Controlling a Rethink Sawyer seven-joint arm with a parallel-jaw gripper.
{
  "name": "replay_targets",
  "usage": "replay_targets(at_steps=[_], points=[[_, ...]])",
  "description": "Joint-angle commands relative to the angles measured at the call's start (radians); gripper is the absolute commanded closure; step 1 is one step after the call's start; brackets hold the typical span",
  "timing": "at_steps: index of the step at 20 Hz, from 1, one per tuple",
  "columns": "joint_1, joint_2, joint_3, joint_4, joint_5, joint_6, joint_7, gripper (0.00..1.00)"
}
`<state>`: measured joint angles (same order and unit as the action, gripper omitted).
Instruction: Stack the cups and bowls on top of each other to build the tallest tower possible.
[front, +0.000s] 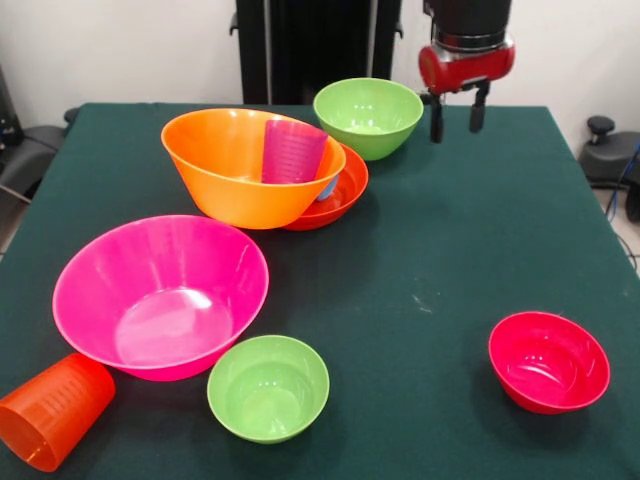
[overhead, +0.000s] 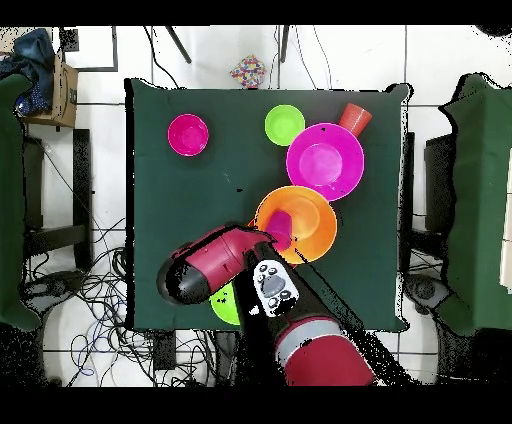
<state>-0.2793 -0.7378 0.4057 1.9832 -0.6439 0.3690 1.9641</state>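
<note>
- Gripper (front: 457, 112): hangs above the far right part of the table, just right of the medium lime green bowl (front: 369, 116). Both dark fingers point down with a clear gap between them; nothing is held.
- Tower: large orange bowl (front: 245, 165) sits tilted in the shallow red-orange bowl (front: 345, 192). A translucent purple cup (front: 292, 151) lies tilted inside the orange bowl, and a sliver of a blue cup (front: 328, 188) shows between the two bowls' rims.
- Large pink bowl (front: 160, 295): rests upright at near left, right next to the tower.
- Small lime green bowl (front: 268, 387): stands just beside the pink bowl, at the near edge.
- Orange cup (front: 52, 410): lies on its side at the near left corner, touching or nearly touching the pink bowl.
- Small crimson bowl (front: 549, 361): stands alone at near right.
- Green table (front: 450, 260): carries all items.
- Overhead view: the arm (overhead: 215, 262) covers most of the medium lime green bowl.
</note>
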Motion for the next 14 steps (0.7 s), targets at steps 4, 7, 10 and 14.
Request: replay_targets(at_steps=[4,7,10,14], points=[[0.362,-0.036,-0.461,-0.055,0.073,0.044,0.604,0.0],[0.426,-0.066,-0.608,-0.029,0.197,0.011,0.739,0.0],[0.433,-0.076,-0.633,0.0,0.254,-0.009,0.711,0.0],[0.441,-0.045,-0.637,-0.013,0.253,-0.025,0.7,0.0]])
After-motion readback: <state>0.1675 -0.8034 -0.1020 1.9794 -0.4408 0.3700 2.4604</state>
